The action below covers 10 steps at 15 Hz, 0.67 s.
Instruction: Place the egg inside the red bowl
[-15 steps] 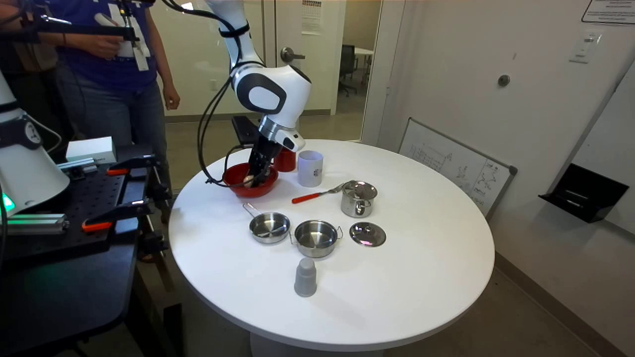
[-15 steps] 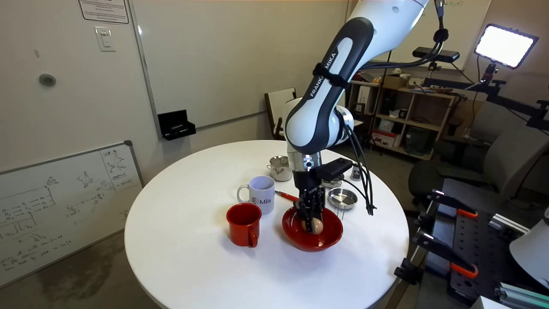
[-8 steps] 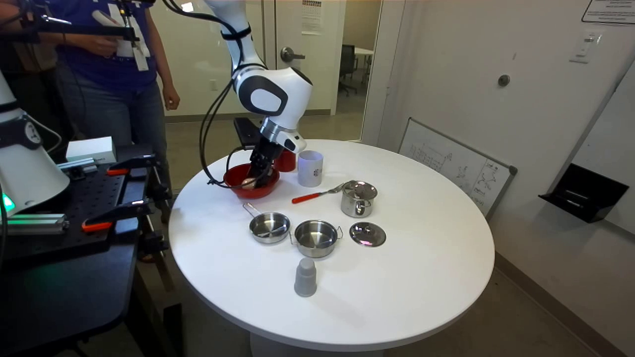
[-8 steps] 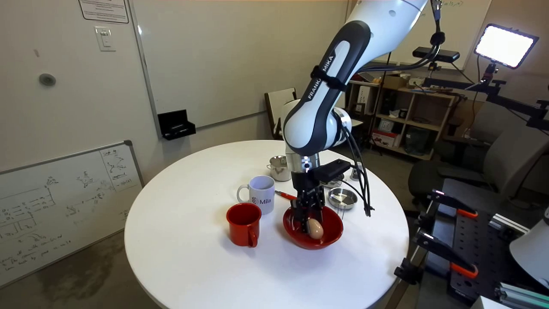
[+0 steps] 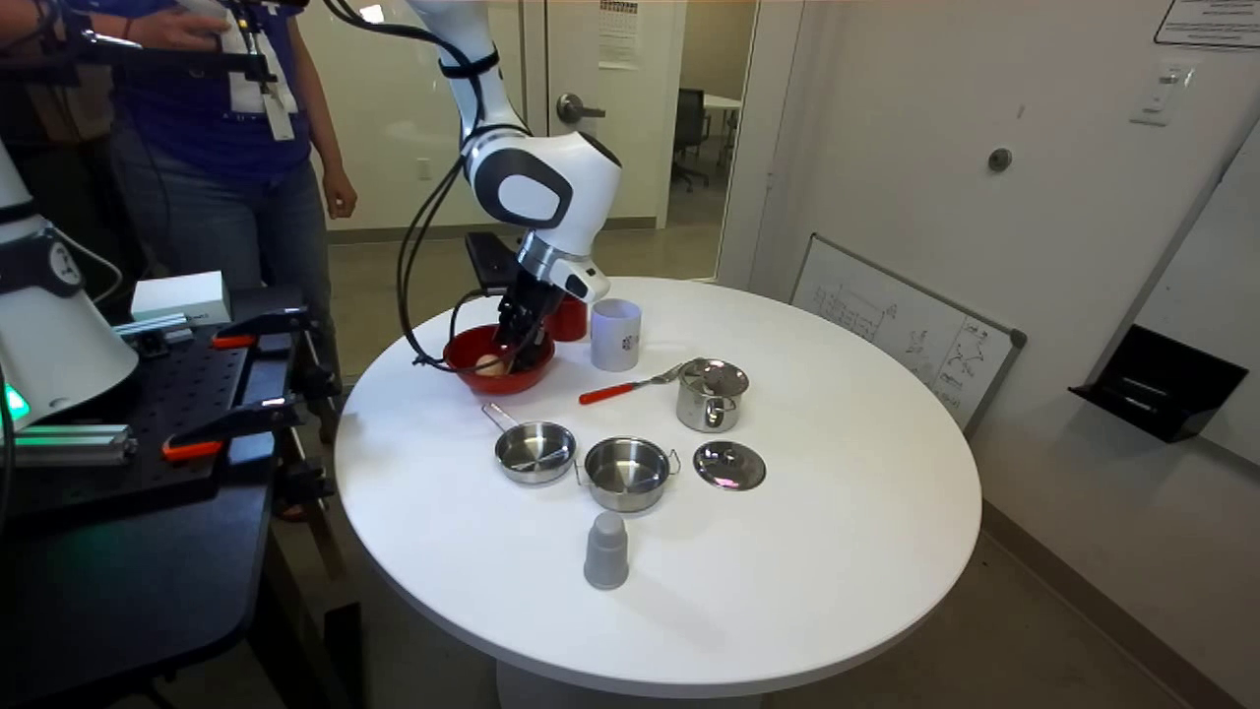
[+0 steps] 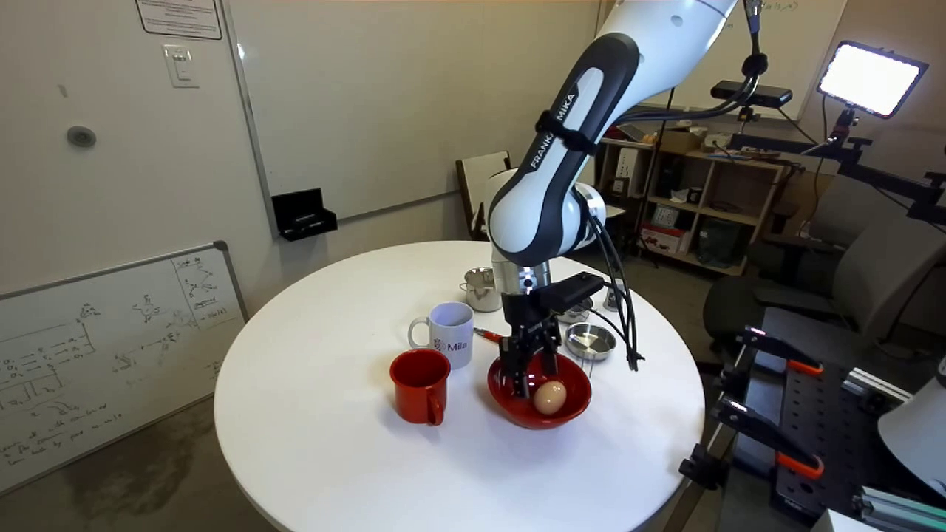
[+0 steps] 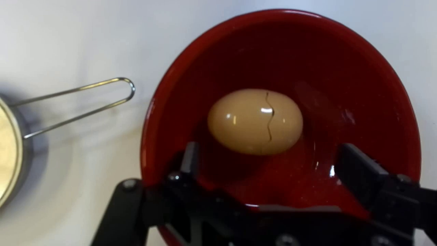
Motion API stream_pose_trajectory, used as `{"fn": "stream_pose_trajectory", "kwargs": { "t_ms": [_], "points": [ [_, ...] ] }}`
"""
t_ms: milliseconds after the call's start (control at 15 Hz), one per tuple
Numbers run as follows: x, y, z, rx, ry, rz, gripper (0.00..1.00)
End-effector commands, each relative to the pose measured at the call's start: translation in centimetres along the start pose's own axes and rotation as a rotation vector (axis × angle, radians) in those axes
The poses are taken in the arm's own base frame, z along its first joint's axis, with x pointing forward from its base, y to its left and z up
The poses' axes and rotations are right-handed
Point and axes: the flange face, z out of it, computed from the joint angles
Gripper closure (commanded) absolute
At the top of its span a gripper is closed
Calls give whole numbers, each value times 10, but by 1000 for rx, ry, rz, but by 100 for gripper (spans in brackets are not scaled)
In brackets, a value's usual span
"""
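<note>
A tan egg [image 7: 252, 123] with a crack line lies in the bottom of the glossy red bowl [image 7: 348, 78]. Both exterior views show the egg [image 6: 550, 397] resting inside the red bowl [image 6: 536, 421]; it also shows as a small pale shape, the egg [image 5: 490, 365], near a cable. My gripper [image 7: 269, 157] reaches down into the bowl with its jaws spread wide and nothing between them. In the wrist view the egg sits just ahead of the fingertips, apart from both. In an exterior view the gripper [image 6: 536, 375] is beside the egg.
Close to the bowl stand a red mug [image 6: 420, 388] and a white mug [image 6: 452, 332]. A red-handled fork [image 5: 607, 394], a tall metal pot [image 5: 707, 402], a small pan [image 5: 535, 455], a low pot [image 5: 627, 475], a lid [image 5: 729, 466] and a grey bottle-like item [image 5: 606, 553] occupy the table.
The jaws have opened and let go of the egg. It has rolled a little away from the fingers inside the bowl. The arm has shifted only slightly.
</note>
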Motion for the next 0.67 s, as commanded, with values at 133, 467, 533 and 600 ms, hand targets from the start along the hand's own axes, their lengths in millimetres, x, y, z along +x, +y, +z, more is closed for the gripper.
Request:
{"fn": "stream_pose_trajectory", "kwargs": {
  "t_ms": [133, 467, 533, 600],
  "points": [
    [-12, 2, -45, -11, 73, 32, 0],
    [-29, 4, -96, -40, 155, 57, 0],
    [-31, 6, -103, -41, 170, 66, 0],
    [-33, 9, -112, -38, 188, 87, 0]
  ]
}}
